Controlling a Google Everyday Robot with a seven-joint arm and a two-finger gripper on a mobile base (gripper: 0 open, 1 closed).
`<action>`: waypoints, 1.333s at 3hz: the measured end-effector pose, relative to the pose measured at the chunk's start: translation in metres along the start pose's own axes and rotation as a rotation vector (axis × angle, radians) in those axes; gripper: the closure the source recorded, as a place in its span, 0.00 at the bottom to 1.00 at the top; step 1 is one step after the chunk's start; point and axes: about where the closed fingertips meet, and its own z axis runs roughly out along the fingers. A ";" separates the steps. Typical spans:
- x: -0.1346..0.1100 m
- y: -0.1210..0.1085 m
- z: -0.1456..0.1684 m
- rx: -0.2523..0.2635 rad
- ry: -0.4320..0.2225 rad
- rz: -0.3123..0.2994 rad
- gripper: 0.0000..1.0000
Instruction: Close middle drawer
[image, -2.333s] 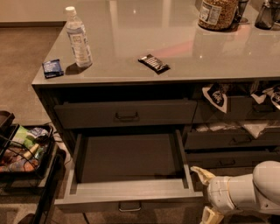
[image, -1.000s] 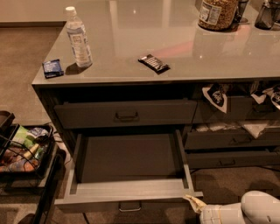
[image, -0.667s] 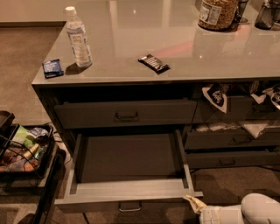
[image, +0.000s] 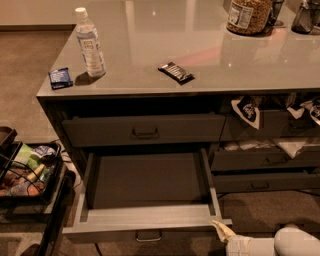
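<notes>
Grey, rigid and empty, the middle drawer (image: 145, 182) likely slides lightly when pushed on its front, beside whose right corner the gripper (image: 221, 230) sits, wide open.

Wide middle drawer (image: 147, 182) pulled out, empty, lower centre; gripper (image: 220, 229) at lower right, just beside drawer's front right corner.
</notes>
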 end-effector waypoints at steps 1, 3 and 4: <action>0.000 0.000 0.000 0.000 0.000 0.000 0.19; 0.000 0.000 0.000 0.000 0.000 0.000 0.65; 0.003 0.003 0.007 -0.003 0.005 -0.007 0.89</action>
